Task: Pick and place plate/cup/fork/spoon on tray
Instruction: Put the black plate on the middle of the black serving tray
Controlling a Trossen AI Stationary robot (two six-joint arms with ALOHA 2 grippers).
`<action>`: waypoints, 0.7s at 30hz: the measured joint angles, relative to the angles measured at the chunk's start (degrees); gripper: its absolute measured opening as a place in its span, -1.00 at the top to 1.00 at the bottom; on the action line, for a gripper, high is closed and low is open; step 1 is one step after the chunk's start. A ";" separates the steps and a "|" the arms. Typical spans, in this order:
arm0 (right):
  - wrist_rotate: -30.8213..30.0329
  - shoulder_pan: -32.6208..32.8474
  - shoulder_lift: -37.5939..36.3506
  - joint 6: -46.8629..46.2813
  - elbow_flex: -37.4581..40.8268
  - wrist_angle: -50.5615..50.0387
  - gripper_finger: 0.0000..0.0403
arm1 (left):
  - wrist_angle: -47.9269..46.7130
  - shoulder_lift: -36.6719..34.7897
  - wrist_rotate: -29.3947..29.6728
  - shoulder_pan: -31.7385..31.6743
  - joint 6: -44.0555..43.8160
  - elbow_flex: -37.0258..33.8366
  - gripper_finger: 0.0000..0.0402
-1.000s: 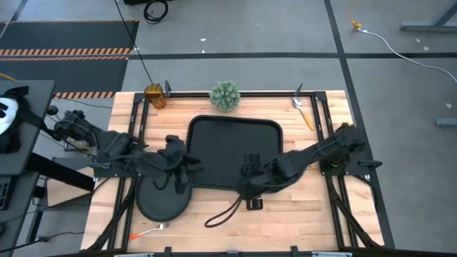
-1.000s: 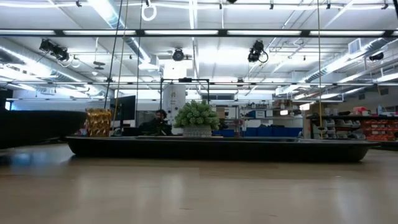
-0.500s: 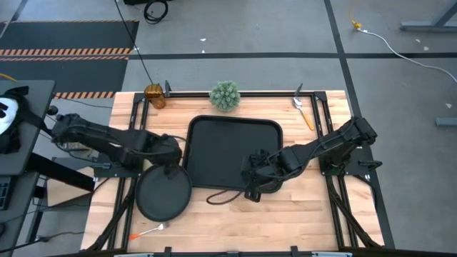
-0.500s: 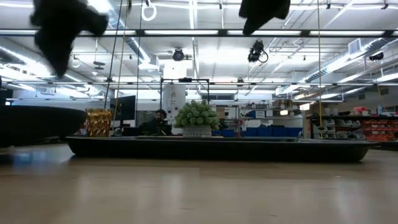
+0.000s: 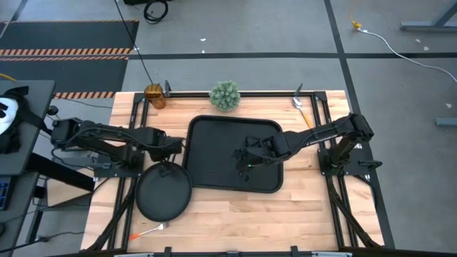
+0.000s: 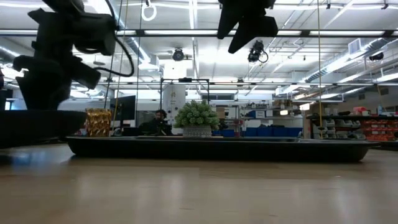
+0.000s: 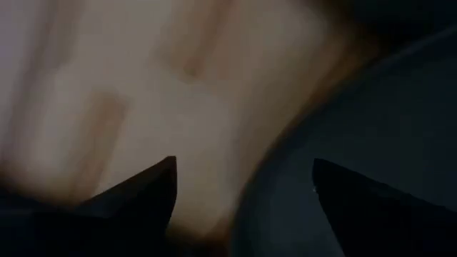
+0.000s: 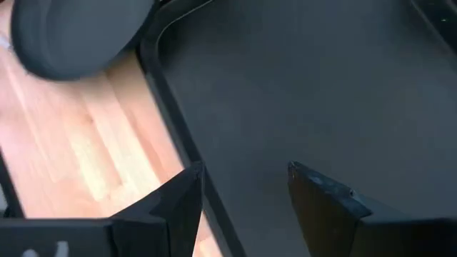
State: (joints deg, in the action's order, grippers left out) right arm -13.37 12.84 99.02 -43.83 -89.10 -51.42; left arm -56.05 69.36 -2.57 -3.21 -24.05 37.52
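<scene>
The black tray [image 5: 214,135] lies in the middle of the table. The round black plate [image 5: 164,196] rests flat on the wood by the tray's near left corner. The amber cup [image 5: 154,95] stands at the far left. A yellow-handled utensil [image 5: 304,111] lies at the far right, and an orange-handled one [image 5: 148,231] near the front edge. My left gripper [image 5: 173,148] hangs open astride the plate's far rim [image 7: 371,143], with the rim between its fingers. My right gripper [image 5: 243,163] hangs open above the tray floor [image 8: 321,86], holding nothing.
A fuzzy green plant [image 5: 225,95] stands at the far edge behind the tray, between the cup and the yellow-handled utensil. Dark frame rails [image 5: 136,135] run along the table's left and right sides. Bare wood [image 5: 285,221] shows along the near edge.
My left gripper has come down and to the left and now hangs astride the plate's far rim; the plate lies where it was. My right gripper has gone from the tray's near edge toward the far edge and now hangs over the tray.
</scene>
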 joint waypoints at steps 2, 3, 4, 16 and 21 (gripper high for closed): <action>0.06 -0.64 0.00 -0.07 0.00 -0.02 -0.04 | 3.46 0.00 -2.24 -0.59 2.17 -1.33 -0.57; 0.43 -0.88 0.00 -0.06 0.00 -0.02 -0.04 | 4.63 0.00 -2.59 -0.71 2.88 -2.22 -0.55; 0.85 -1.05 0.00 -0.06 0.00 -0.02 -0.04 | 5.31 0.00 -2.61 -0.76 3.79 -3.13 -0.51; 1.57 -2.41 0.00 3.16 -0.02 -2.33 -0.04 | 5.94 1.65 -4.24 3.11 0.95 -4.39 0.49; 1.51 -2.55 -1.18 4.78 -0.02 -5.95 -0.04 | 5.86 1.71 -8.65 5.26 -3.19 -4.17 0.93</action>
State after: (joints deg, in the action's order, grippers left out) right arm -11.85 10.28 97.84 -39.05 -89.12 -57.37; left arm -50.19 71.07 -11.22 2.05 -27.23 33.34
